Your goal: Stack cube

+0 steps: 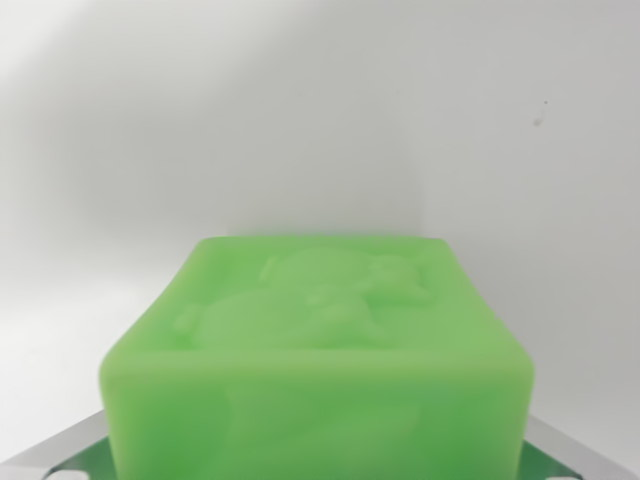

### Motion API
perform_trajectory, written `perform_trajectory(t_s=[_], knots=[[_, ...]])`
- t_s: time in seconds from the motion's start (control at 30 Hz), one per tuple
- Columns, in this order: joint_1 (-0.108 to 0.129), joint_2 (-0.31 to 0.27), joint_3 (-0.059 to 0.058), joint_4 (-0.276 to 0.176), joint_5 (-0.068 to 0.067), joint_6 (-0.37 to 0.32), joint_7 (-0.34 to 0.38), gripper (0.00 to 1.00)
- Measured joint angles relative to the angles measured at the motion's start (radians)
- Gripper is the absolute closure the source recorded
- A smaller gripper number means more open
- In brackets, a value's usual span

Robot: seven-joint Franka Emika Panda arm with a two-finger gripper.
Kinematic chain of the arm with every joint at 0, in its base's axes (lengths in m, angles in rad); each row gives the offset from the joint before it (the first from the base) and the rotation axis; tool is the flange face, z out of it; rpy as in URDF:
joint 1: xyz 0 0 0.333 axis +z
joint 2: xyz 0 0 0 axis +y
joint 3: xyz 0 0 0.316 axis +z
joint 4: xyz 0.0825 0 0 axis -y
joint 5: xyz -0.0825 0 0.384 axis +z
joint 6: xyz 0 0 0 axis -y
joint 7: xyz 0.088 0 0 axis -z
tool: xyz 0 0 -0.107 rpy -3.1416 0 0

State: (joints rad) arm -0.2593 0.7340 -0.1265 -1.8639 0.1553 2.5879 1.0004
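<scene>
We see a green cube filling the lower half of the wrist view, very close to the lens and slightly blurred. Its upper face carries a raised relief figure, and the face nearest us is smooth with a faint moulded shape. At the two bottom corners, grey metallic pieces with green patches peek out from behind the cube, one at the wrist view's left and one at the wrist view's right; we take these for the fingers of the gripper, though so little shows that we cannot be certain.

The cube sits squarely between those two pieces, centred in the view, which is where a block would lie if it were being carried. Whether the pads actually touch its sides is hidden by the cube itself, so we cannot tell if the fingers are clamped or merely straddling it.

Behind it there is only a pale, plain surface with a small dark speck. No second cube shows, so we judge the stacking is not yet done, and cannot say how far off the target is.
</scene>
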Motion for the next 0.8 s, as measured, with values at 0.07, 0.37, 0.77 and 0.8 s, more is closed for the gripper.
perform_trajectory(t_s=[0.07,0.37,0.77,0.8], knots=[[0.000,-0.005,-0.001,-0.001,0.000,-0.003,0.000,1.00],[0.005,-0.039,-0.006,-0.013,-0.001,-0.025,0.000,1.00],[0.013,-0.093,-0.017,-0.026,-0.005,-0.066,0.003,1.00],[0.013,-0.099,-0.018,-0.027,-0.006,-0.070,0.003,1.00]])
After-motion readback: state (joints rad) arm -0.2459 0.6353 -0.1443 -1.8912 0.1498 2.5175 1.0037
